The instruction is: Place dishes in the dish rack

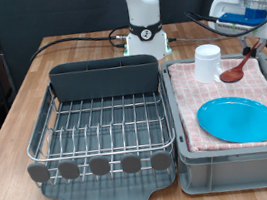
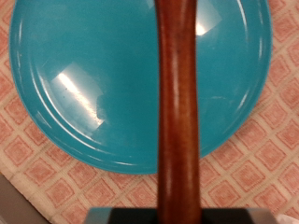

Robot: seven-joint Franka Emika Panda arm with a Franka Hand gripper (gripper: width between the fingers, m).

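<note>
Exterior view: our gripper (image 1: pixel 258 43) fingers clamp the wooden spoon (image 1: pixel 238 67) handle (bowl low by the cup (image 1: pixel 208 63)), so we should lift it level toward the dish rack (image 1: pixel 102 125).

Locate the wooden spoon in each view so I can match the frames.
Exterior view: wooden spoon at the right, bowl held above the pink checked cloth beside the white cup, handle rising toward the gripper.
Wrist view: spoon handle runs as a reddish-brown bar through the picture's centre.
Shared landmark: the light-blue plate on the cloth, behind the handle in the wrist view.
</note>
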